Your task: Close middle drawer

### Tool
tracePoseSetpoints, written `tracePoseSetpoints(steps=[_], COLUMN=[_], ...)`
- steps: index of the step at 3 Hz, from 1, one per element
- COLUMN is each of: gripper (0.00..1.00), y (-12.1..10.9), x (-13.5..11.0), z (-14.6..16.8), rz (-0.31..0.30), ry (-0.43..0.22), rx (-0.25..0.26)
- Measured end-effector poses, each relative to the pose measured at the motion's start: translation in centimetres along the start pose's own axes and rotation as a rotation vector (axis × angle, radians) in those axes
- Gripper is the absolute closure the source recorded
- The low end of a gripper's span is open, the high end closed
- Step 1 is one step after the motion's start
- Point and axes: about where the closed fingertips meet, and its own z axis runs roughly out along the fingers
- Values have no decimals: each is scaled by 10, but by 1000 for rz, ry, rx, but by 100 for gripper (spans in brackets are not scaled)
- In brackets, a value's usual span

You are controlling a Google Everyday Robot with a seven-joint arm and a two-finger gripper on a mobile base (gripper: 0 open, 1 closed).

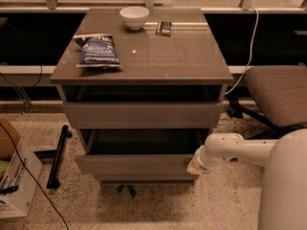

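The middle drawer (136, 166) is pulled partway out of the grey-brown cabinet. Its flat front panel stands forward and its dark inside (144, 142) shows above the panel. My gripper (195, 166) comes in from the right on the white arm (240, 150). It sits against the right end of the drawer's front panel. The drawer above (141, 114) has its front panel a little forward of the cabinet top.
On the cabinet top (168, 56) lie a blue snack bag (98, 49), a white bowl (134, 17) and a small dark packet (164, 28). A chair (280, 97) stands to the right. A cardboard box (12, 176), a black bar (58, 155) and cables lie on the floor to the left.
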Motion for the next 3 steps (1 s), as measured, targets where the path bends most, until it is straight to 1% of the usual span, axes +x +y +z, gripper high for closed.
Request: tracePoseSetpoints(steps=[1,2,3], gripper=[59,35,12], y=[-32,-54,-52], x=[-10,-20,-19], z=[-3,-10,-8], rz=[-1,-8,-9], ry=[-2,-4,-4], rx=[66,113,108])
